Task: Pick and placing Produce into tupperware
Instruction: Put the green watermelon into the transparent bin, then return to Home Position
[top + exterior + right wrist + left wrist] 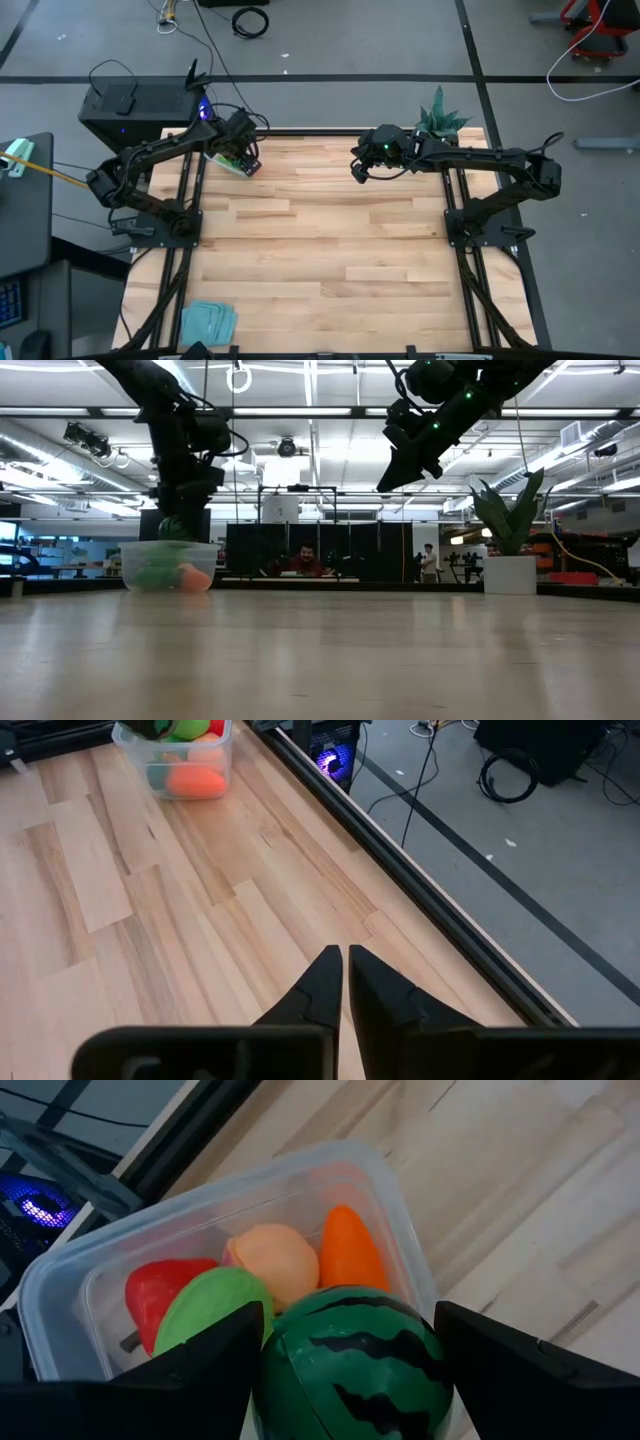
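Left jaws: the left gripper [345, 1370] is clamped on the dark green striped ball [352, 1365], a toy watermelon, one finger on each flank, directly above the tupperware [405, 1230].
Ball, handling: judged light and stiff, smooth and round, so it could roll or squirt out of a loose pinch; the widest middle, where the fingers sit now, looks the safest hold.
Tupperware, contents: a red piece [155, 1295], a light green ball [210, 1305], a pale peach fruit [275, 1260] and an orange carrot [350, 1250] lie packed close together inside, leaving little bare floor.
Tupperware, place: at the far left corner of the table [330, 240], under the left arm; the low view shows it standing flat with green and orange shapes through its clear wall.
Tupperware, handling: thin clear plastic, probably light and easy to shove if bumped, so the ball wants a drop from just above, not a push.
Right jaws: the right gripper [345, 975] is closed with nothing between its tips, held high over the far middle of the table, well apart from the tub.
Beyond: a potted plant [440, 118] stands at the far right corner.
Step judged: last piece ready for release.
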Available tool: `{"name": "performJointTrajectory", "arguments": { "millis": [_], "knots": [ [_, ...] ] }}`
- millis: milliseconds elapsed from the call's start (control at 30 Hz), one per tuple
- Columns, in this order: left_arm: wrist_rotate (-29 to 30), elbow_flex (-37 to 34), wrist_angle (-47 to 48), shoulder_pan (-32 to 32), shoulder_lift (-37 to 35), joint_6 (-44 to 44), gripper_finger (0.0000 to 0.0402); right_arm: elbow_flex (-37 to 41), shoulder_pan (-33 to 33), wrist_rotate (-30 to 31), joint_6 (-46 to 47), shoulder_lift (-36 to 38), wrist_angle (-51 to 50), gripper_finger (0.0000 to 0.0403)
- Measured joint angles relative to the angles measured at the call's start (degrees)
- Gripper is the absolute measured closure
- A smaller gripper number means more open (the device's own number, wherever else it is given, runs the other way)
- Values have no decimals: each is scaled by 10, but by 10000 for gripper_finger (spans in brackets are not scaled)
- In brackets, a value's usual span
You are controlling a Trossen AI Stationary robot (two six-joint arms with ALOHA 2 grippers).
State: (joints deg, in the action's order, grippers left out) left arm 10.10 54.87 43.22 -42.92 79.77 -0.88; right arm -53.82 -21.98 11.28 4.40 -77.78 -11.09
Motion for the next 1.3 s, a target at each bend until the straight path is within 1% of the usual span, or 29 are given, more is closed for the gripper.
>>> {"name": "performJointTrajectory", "arguments": {
  "millis": [100,733,833,933,1100,1167,1233,1300],
  "knots": [
    [0,0,-4,0,0,2,101,0,0,0,0,0,0,373],
    [0,0,-6,0,0,2,98,0,0,0,0,0,0,373],
    [15,0,-6,0,0,2,95,0,0,0,0,0,0,373],
    [17,0,-6,0,0,2,77,0,0,0,0,0,0,373],
    [19,0,-6,0,0,1,16,0,0,0,0,0,0,373],
    [20,0,-6,0,0,2,6,0,0,0,0,0,0,373],
    [21,0,-6,0,-1,2,14,0,0,0,0,0,0,373],
    [22,0,-6,2,-6,2,35,0,0,0,0,0,0,373]
  ]
}}
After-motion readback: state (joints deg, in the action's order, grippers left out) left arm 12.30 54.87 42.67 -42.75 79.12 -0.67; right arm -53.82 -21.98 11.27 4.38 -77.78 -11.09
